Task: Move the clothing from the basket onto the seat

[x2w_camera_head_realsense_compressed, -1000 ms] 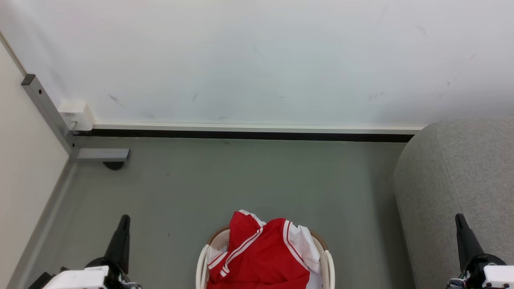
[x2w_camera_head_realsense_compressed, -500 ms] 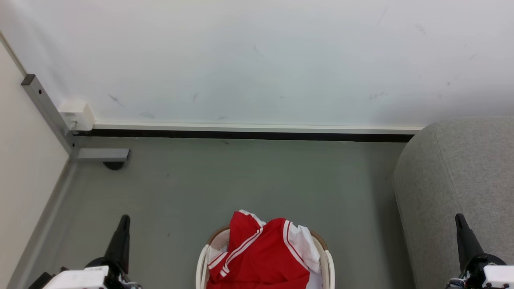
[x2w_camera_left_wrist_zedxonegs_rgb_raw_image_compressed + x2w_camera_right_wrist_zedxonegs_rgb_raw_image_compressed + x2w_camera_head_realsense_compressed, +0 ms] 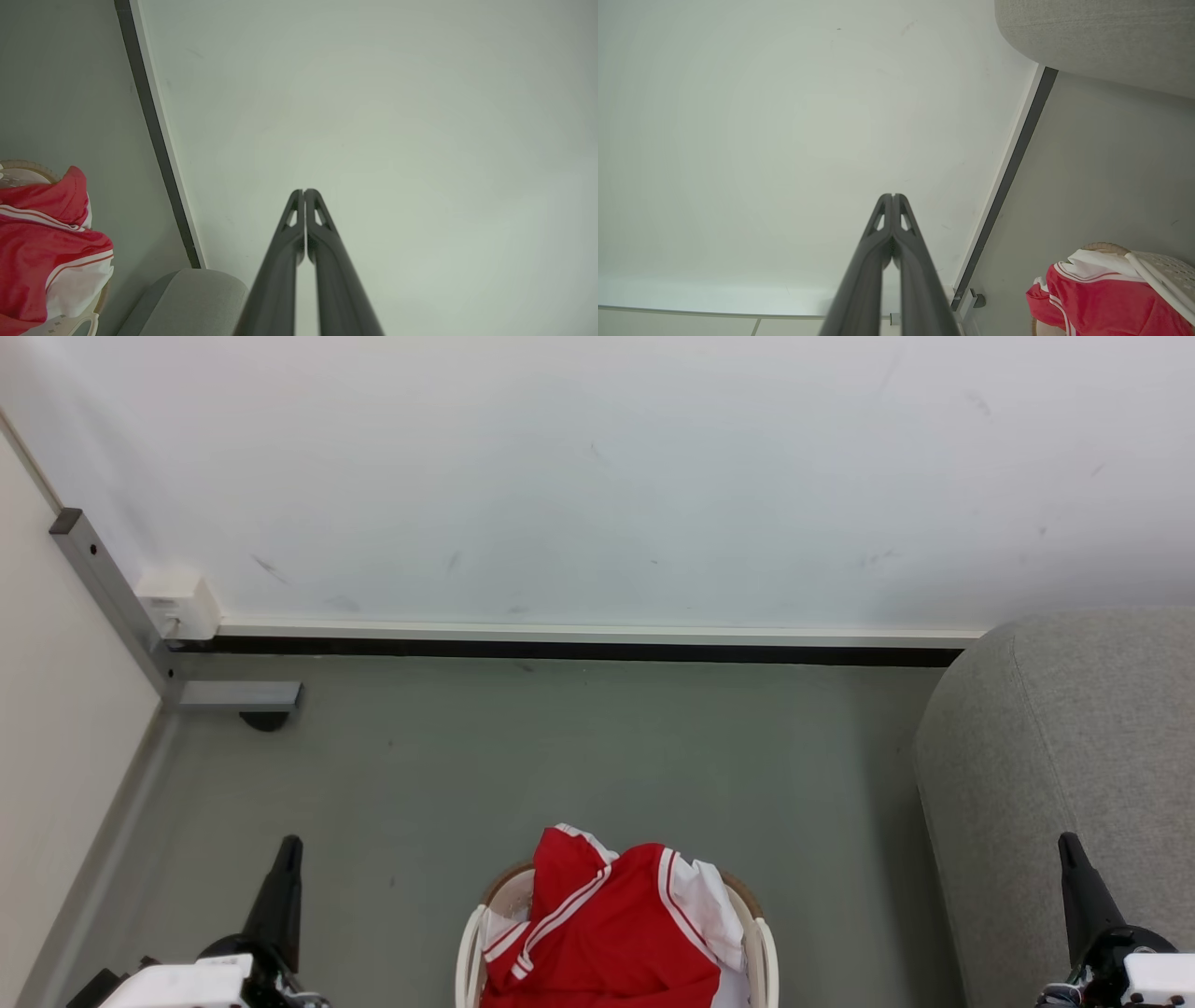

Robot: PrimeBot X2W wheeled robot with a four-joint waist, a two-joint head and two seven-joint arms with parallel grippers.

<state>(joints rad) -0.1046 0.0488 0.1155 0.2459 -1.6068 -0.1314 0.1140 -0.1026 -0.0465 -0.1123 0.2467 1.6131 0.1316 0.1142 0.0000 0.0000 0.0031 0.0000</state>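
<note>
Head view: the basket sits at bottom centre of the frame on the grey floor, cut off by the lower edge; the clothing is heaped inside it, red with white panels and thin white stripes, piled above the rim, a white part draped over the rim's right side; the seat is at the right edge of the frame, grey fabric with a rounded corner, apart from the basket with a strip of floor between. At lower left is the left gripper, at lower right the right gripper in front of the seat, both pointing up the frame, well apart from the basket. Left wrist view: fingers pressed together tip to tip with nothing between, aimed at the white wall; clothing and basket at lower left, seat corner at the bottom just left of the fingers. Right wrist view: that pair is also closed together and empty, wall behind, seat at upper right, basket with clothing at lower right. In the head view a dark baseboard runs across mid-frame, with a metal post and a white box at upper left
</note>
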